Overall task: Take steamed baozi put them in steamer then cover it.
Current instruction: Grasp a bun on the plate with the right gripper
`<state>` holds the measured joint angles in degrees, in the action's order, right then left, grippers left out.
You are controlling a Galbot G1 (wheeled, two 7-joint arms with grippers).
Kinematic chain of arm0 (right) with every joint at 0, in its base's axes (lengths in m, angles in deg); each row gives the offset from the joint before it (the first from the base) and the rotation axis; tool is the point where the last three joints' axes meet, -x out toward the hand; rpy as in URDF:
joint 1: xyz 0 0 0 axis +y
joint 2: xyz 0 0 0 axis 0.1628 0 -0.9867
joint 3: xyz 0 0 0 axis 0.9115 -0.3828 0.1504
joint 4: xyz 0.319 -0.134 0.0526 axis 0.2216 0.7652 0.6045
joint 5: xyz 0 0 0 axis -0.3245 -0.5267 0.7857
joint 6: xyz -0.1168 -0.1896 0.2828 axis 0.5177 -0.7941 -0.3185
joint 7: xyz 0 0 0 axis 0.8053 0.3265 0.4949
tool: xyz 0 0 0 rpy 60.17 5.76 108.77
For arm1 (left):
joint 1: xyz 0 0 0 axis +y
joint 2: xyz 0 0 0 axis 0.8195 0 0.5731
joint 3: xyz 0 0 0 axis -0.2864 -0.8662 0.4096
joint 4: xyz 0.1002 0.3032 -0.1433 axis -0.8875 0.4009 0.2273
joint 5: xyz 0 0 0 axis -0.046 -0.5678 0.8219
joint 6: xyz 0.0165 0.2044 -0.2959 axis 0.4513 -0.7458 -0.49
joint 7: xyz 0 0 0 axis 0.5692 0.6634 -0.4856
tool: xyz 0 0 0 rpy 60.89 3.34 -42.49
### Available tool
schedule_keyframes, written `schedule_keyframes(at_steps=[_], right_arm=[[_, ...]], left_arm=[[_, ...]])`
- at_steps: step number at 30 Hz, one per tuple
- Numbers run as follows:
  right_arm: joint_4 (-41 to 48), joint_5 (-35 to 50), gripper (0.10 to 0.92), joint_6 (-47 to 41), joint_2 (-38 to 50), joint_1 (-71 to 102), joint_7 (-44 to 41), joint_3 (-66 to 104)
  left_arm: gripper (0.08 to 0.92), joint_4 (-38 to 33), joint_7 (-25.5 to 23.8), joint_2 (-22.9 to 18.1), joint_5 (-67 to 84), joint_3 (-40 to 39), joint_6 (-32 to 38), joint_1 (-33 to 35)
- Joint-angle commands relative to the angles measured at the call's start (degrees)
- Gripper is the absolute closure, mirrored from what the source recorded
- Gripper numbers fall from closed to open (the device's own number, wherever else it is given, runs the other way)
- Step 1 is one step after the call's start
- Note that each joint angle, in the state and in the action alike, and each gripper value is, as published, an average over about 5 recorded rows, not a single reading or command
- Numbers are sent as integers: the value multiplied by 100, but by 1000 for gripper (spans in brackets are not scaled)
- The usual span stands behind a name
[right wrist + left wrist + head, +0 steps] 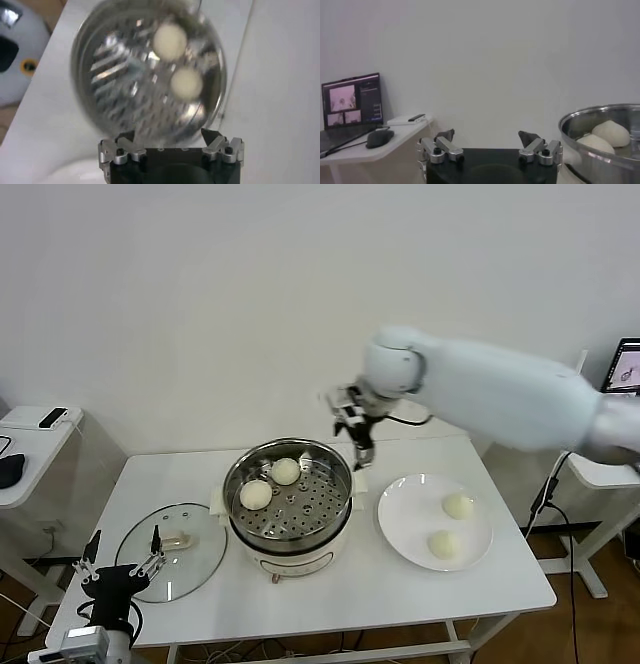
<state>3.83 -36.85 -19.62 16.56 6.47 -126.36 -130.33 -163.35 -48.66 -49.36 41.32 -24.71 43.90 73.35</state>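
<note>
The steel steamer (288, 529) stands mid-table on its white base, with two baozi (285, 471) (256, 494) on its perforated tray. Two more baozi (458, 505) (443, 544) lie on the white plate (400, 519) to its right. The glass cover (205, 559) lies flat on the table left of the steamer. My right gripper (358, 446) hangs open and empty just above the steamer's far right rim; its wrist view looks down on the tray and both baozi (170, 41) (186, 82). My left gripper (122, 559) is open and parked at the table's front left, by the cover.
A white side table (35, 434) with a mouse and a remote stands at the left. A laptop (627, 364) shows at the right edge, with cables hanging beside the table's right end. The wall is close behind the table.
</note>
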Motion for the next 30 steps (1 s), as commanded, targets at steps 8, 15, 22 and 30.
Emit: schedule_keyframes(at_steps=[8, 15, 22, 30], right_arm=[[-574, -1310, 203, 541, 2325, 2284, -211, 1632], [-100, -1779, 203, 767, 2197, 3231, -332, 2169], [292, -1925, 203, 755, 1766, 3596, -153, 2142], [682, -2016, 203, 657, 1101, 3673, -42, 2164]], left_arm=[[177, 109, -6, 14, -36, -15, -5, -37], [177, 188, -8, 45, -58, -13, -17, -73], [177, 259, -10, 35, -104, -36, -15, -71], [177, 297, -8, 20, -143, -16, -18, -60]])
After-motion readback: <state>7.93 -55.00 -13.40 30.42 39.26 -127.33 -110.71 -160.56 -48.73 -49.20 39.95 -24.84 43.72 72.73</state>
